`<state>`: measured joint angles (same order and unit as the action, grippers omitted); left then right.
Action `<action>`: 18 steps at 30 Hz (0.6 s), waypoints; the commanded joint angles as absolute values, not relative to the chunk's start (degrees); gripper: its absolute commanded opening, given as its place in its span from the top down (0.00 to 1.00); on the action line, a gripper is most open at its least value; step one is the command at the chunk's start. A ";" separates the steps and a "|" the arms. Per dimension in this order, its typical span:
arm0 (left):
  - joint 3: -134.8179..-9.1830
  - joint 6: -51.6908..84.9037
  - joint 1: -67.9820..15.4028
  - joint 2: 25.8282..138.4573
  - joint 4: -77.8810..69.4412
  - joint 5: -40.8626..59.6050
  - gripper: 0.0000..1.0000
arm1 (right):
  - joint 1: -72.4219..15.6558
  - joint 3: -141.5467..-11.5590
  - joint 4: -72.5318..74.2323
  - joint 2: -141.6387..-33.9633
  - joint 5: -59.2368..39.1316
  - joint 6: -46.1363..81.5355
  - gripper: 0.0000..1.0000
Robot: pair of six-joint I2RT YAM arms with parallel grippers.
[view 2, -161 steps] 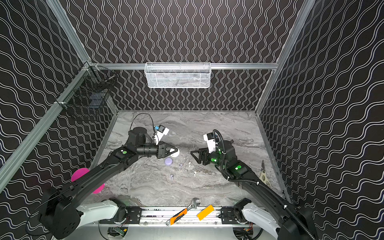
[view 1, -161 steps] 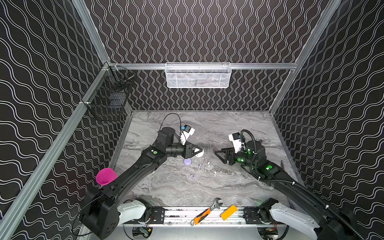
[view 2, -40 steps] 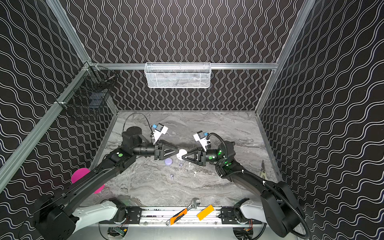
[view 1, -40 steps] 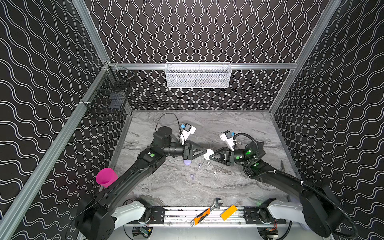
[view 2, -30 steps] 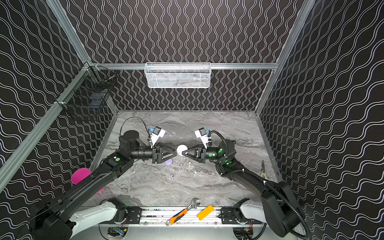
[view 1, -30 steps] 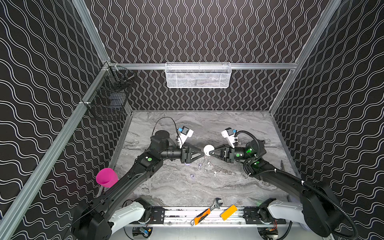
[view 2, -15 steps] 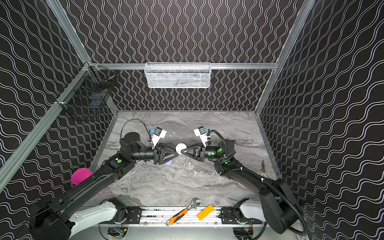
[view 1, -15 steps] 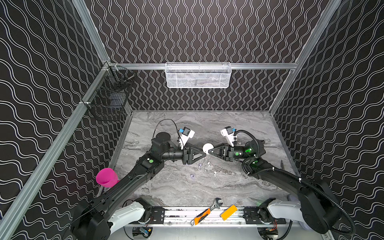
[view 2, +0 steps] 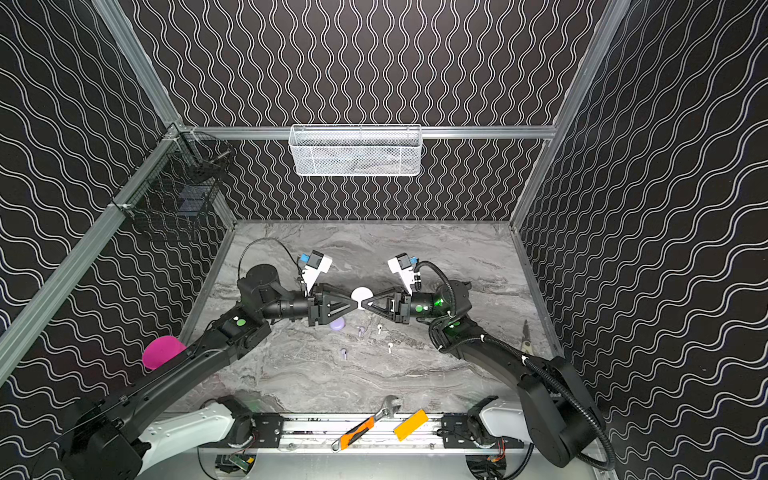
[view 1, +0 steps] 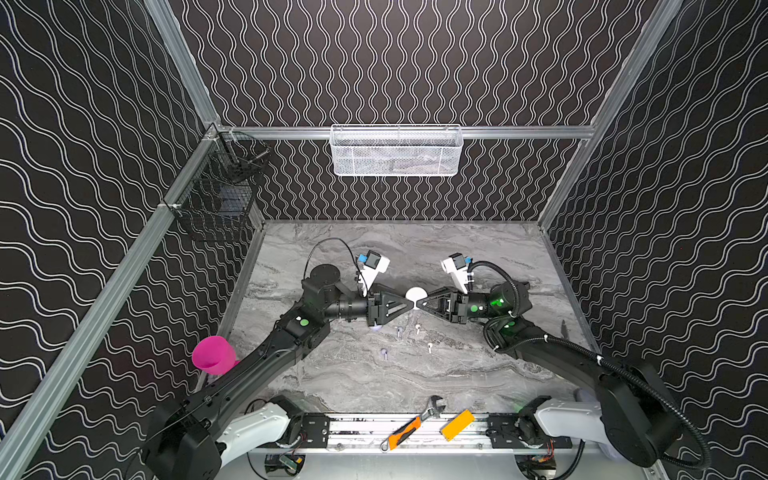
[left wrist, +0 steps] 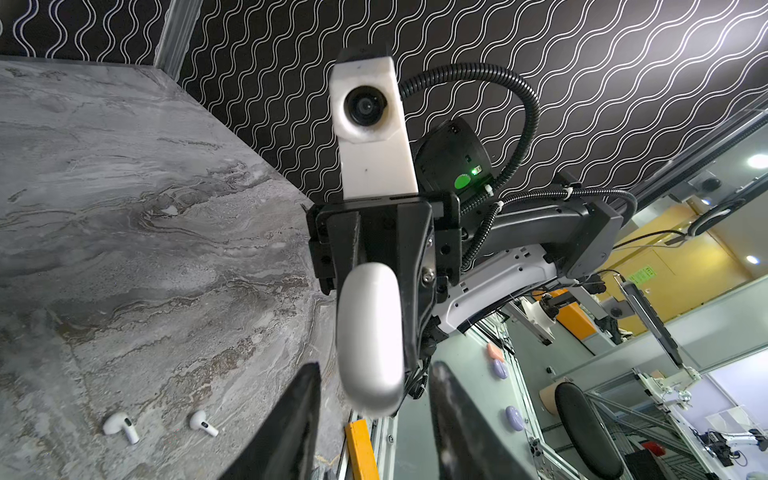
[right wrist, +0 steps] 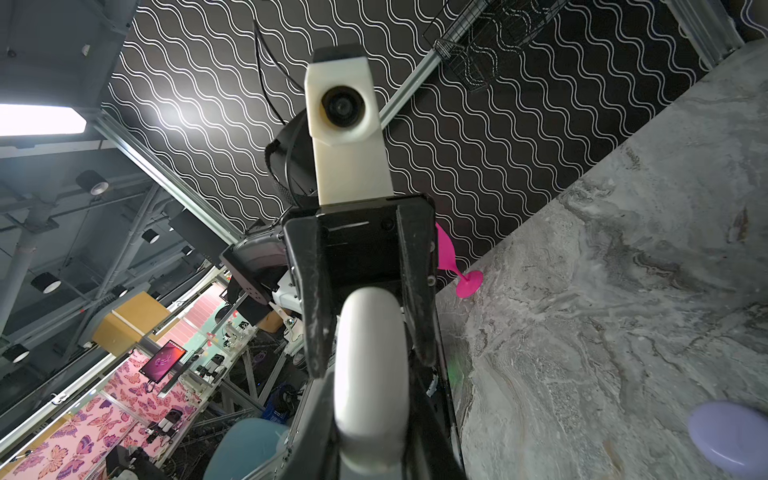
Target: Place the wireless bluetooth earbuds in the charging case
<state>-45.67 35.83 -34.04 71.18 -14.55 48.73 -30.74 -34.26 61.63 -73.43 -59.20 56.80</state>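
Clamping the unopened white case [view 1: 415,293] in the right gripper [right wrist: 370,436], straddling it with open left gripper [left wrist: 374,370]; leaving all four earbuds [view 1: 430,347] on the table [view 1: 415,386].

White case [view 1: 415,293]; lavender case [view 2: 337,324]; magenta cup [view 1: 212,355]; grey marbled tabletop [view 1: 365,380]; black wavy-lined walls [view 1: 395,62].

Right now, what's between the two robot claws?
A white charging case, held up off the table. The right gripper pinches it and the left gripper reaches around it. This shows in both top views.
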 commanded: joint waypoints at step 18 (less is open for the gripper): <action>-45.44 36.09 -34.54 72.06 -18.13 49.34 0.58 | -30.76 -33.92 69.69 -74.54 -58.33 60.14 0.91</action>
<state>-45.60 37.19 -34.52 72.14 -17.43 48.86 -30.74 -33.71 65.89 -74.78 -58.78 59.35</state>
